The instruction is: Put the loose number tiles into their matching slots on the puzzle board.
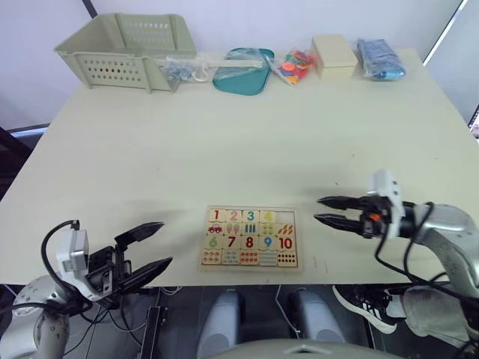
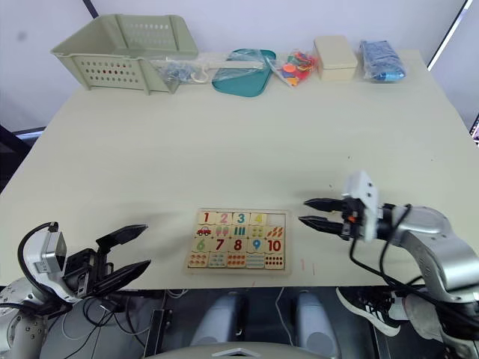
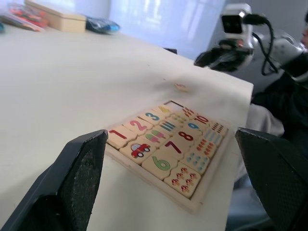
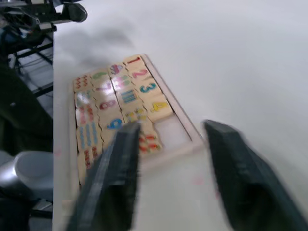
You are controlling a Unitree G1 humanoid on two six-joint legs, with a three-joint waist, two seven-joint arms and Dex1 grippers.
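Tiles 1–4 sit seated on the puzzle board (image 1: pixel 249 238), so both grippers, left (image 1: pixel 144 254) at eight o'clock and right (image 1: pixel 329 210) at three, flank it with fingers apart and empty.

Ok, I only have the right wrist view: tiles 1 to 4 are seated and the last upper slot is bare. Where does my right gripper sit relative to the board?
Observer: The right gripper hovers to the right of the puzzle board, about level with its upper row, fingers open and pointing at it, holding nothing.
Operator: And the left one?
Observer: The left gripper is open too, to the left of the board by the table's near edge.
Operator: What is along the far edge?
Observer: A green basket, a teal tray, a bag of coloured pieces and a pale box.
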